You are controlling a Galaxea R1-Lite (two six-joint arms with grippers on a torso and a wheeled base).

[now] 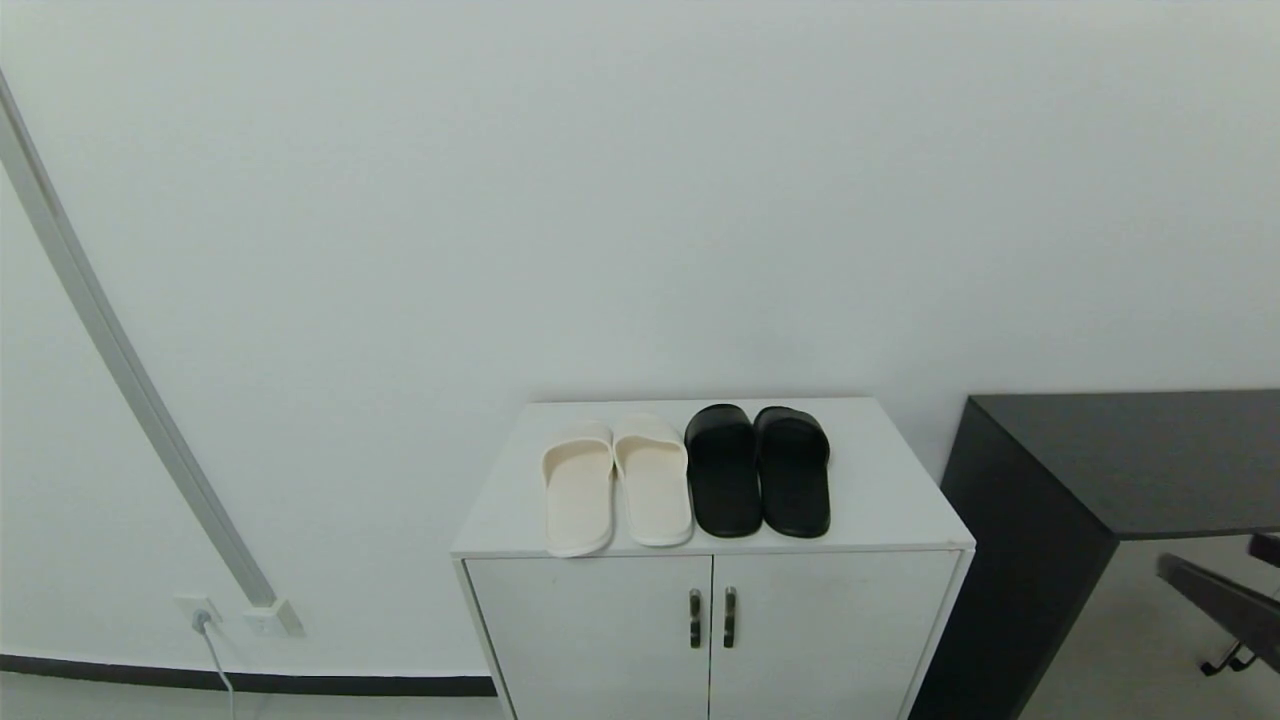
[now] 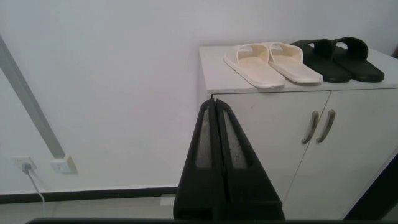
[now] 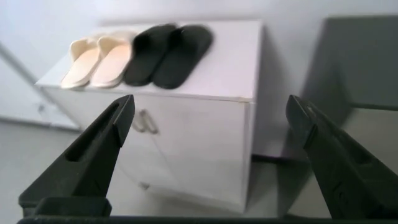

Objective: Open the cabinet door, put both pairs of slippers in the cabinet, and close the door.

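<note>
Nearest: left fingers point(image 2: 208, 140), pressed together with nothing between them, low and short of the cabinet point(image 1: 890, 480) corner. Equally near: right fingers point(image 3: 99, 155), spread wide and empty, with the cabinet's right side seen between them. Beyond both sets of fingers: two shut doors point(image 1: 600, 640) with upright handles point(image 1: 694, 617) just beside each other at the middle seam. Farther up and back, on the cabinet top: cream slippers point(image 1: 617, 485) touching black slippers point(image 1: 757, 470), toes pointing away from the fingers, cream heels at or just over the front edge.

Likely trouble:
- Hooking both handles at once, being so close together; would need the left fingers parted first.
- Swinging a door into whichever arm waits in front of it.
- Nudging the cream heels off the edge while reaching up past them.
- Struggling to take a whole pair in one pinch, loose and probably soft as they look.
- Clipping the dark tabletop point(image 1: 1130, 450) off to the right of the right fingers.

Hard to tell: cabinet interior, shelf height, hinge side of each door. Lower part of the doors cut off. Gap from fingertips to handles unclear.
</note>
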